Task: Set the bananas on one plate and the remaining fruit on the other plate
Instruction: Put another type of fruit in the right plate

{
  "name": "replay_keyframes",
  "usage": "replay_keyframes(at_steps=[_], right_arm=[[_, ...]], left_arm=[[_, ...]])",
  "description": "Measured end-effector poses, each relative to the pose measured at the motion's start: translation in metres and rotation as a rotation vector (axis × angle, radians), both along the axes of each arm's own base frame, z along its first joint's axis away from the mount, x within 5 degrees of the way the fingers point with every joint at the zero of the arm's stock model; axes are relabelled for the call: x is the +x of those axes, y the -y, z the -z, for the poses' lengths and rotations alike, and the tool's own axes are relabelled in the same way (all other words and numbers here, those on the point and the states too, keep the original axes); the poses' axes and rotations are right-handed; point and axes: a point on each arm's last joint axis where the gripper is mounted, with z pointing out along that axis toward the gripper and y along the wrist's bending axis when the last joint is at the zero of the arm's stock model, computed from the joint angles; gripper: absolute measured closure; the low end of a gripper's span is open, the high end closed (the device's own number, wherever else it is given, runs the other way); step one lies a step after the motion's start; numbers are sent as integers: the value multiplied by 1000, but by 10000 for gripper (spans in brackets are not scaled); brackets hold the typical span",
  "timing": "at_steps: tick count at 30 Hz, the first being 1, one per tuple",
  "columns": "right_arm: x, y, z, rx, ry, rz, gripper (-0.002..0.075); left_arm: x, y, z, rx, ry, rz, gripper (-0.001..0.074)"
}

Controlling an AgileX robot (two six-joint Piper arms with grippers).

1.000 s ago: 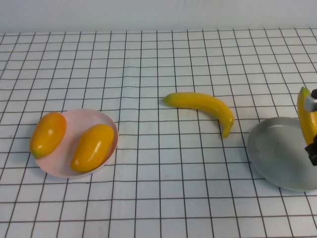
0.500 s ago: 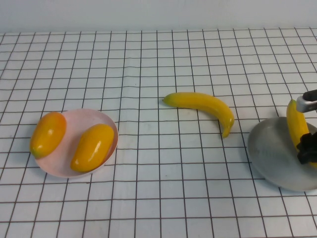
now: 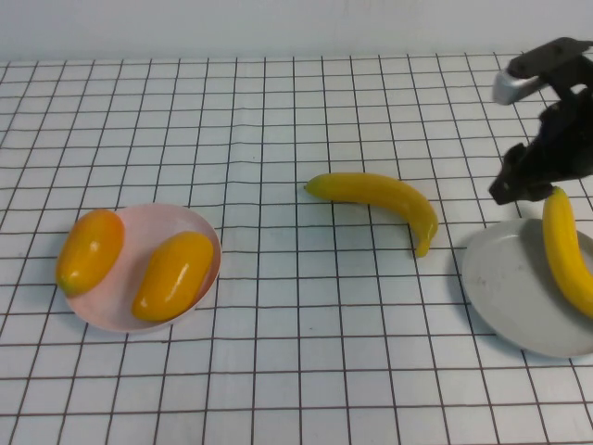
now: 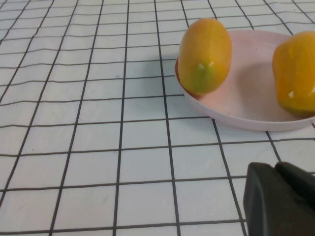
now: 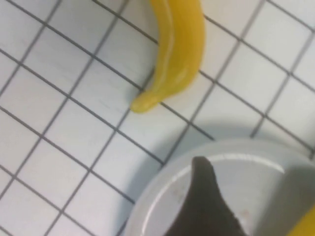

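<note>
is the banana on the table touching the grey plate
Apart. The high view shows bare gridded table between the loose banana and the rim of the grey plate. The right tool is above that plate; the left tool is near the pink plate.

White tabletop (image 3: 278,371) fills frame from bottom edge to upper band, covered by black grid lines forming squares. Surface looks like cloth or sheet: slight wrinkle in grid near upper centre, lines bending there. Plain pale wall strip (image 3: 278,28) across top of frame, behind table's far edge. Soft shadows on sheet at right and lower left.
</note>
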Motion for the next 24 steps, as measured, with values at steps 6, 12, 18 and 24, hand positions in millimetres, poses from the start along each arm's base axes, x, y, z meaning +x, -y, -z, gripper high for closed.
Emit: replay_keyframes(at_steps=[6, 12, 18, 24], right_arm=[[25, -53, 19, -37, 47, -189, 279], [59, -85, 59, -111, 7, -279, 221], [90, -96, 80, -131, 13, -279, 222], [97, -99, 88, -135, -34, -269, 334]], left_arm=[[0, 0, 0, 0, 0, 0, 738], [0, 0, 0, 0, 0, 0, 738], [0, 0, 0, 0, 0, 0, 738], [0, 0, 0, 0, 0, 0, 738]])
